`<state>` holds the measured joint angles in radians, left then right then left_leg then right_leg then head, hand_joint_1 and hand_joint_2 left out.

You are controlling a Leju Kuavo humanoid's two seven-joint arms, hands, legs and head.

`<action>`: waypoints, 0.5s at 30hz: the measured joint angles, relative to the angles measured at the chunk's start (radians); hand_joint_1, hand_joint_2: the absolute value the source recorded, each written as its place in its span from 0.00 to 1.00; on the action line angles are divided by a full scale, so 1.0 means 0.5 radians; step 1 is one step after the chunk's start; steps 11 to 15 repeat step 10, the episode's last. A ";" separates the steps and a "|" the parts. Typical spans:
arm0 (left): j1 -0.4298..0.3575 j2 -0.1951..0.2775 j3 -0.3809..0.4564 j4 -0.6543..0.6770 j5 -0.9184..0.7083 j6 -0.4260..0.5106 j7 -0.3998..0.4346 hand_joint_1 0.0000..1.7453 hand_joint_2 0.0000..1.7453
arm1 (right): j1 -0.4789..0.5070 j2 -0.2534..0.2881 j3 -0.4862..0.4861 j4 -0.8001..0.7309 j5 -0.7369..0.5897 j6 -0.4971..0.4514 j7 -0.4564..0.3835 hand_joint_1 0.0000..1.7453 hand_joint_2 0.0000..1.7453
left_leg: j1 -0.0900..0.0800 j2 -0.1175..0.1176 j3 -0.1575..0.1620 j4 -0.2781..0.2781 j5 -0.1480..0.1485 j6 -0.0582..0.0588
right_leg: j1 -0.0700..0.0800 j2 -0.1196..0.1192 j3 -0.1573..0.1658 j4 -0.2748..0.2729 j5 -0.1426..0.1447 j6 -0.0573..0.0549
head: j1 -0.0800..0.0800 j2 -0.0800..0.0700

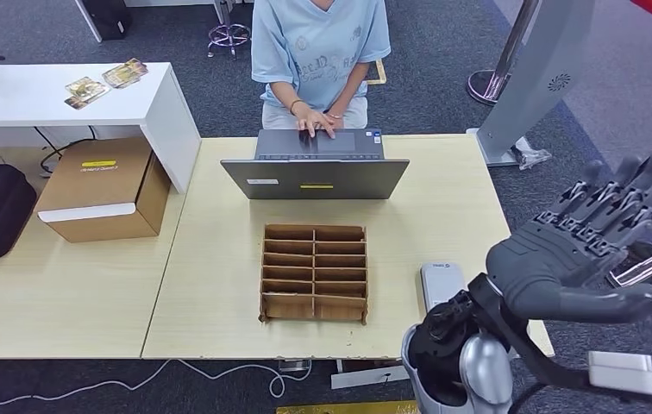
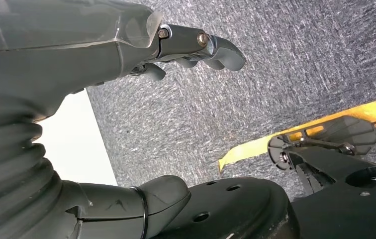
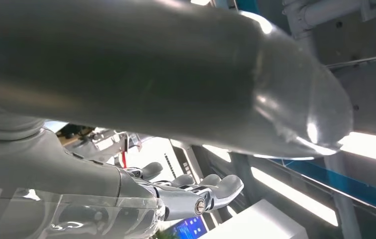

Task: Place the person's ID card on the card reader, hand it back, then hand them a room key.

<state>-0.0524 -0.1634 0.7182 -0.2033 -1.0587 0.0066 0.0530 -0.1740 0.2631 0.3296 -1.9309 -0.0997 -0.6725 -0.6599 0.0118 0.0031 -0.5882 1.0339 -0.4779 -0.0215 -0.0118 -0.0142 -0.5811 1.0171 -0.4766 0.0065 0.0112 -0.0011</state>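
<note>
Two hands are seen: the right hand [image 1: 594,250] is raised beside the tabletop [image 1: 219,285], fingers spread, empty; the left hand [image 2: 126,55] (above carpet) is loosely curled, holding nothing. Laptop [image 1: 315,177], cardboard organiser [image 1: 314,272] and card reader [image 1: 441,283] are laid out there.

I see the slotted tray [image 1: 314,272] at the middle of my table [image 1: 210,259]. The laptop [image 1: 316,168] sits at its 12 o'clock, the card reader [image 1: 440,283] at 3, the cardboard box [image 1: 103,190] at 10.
</note>
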 joint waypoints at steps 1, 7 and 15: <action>0.000 0.000 0.003 0.000 0.000 0.000 0.000 0.00 1.00 | -0.006 0.001 0.002 0.007 -0.006 0.000 0.000 0.00 0.00 | 0.000 0.000 0.000 0.000 0.000 0.000 | 0.000 0.000 0.000 0.000 0.000 0.000 | 0.000 0.000; 0.000 -0.001 0.018 0.000 0.001 0.000 0.000 0.00 1.00 | -0.026 0.005 0.018 0.039 0.031 0.000 0.000 0.00 0.00 | 0.000 0.000 0.000 0.000 0.000 0.000 | 0.000 0.000 0.000 0.000 0.000 0.000 | 0.000 0.000; -0.001 -0.001 0.019 0.000 0.003 -0.001 0.000 0.00 1.00 | -0.044 0.007 0.019 0.051 0.034 0.000 0.000 0.00 0.00 | 0.000 0.000 0.000 0.000 0.000 0.000 | 0.000 0.000 0.000 0.000 0.000 0.000 | 0.000 0.000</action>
